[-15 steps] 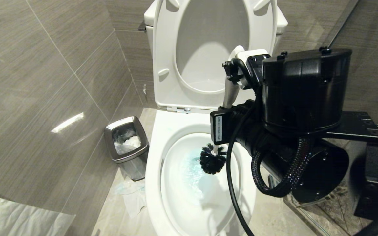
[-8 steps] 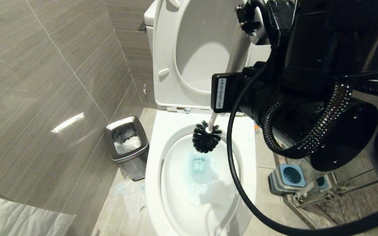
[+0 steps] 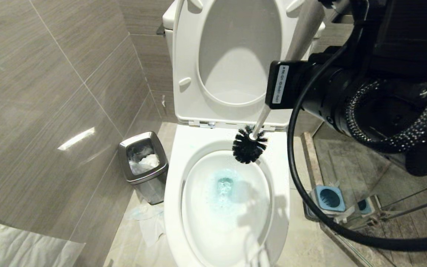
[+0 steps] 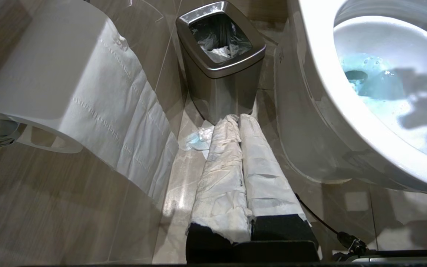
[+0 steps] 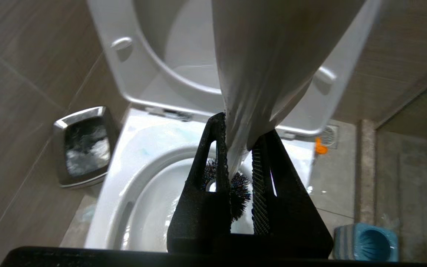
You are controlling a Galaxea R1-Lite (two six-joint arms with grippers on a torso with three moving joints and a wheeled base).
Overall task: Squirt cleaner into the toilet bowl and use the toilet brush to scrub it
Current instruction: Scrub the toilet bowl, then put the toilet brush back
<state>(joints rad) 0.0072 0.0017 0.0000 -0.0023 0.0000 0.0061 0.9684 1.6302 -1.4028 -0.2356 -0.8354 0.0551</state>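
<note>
Item: toilet brush [image 3: 250,149]. Black bristle head hangs at the upper middle of the head view, over the back rim of the toilet bowl [image 3: 172,207], clear of the water. Its white handle rises to the upper right of the frame into my right gripper [image 5: 237,163]; my two black fingers [image 5: 209,155] are clamped on the handle from either side.

Item: toilet bowl. Fills the centre and bottom of the head view, seat and lid raised. Blue-tinted foamy water lies in the basin.

Item: brush holder [image 3: 328,198]. Blue-topped, on the floor at lower right of the head view, just beside the bowl.

Item: steel waste bin [image 3: 143,167]. On the floor at centre left, beside the bowl.

Item: my left gripper [image 4: 240,163]. Paper-wrapped fingers pressed together, holding nothing, in front of the bin, between paper roll and bowl. Paper roll [image 4: 50,70] fills the upper left of the left wrist view.
</note>
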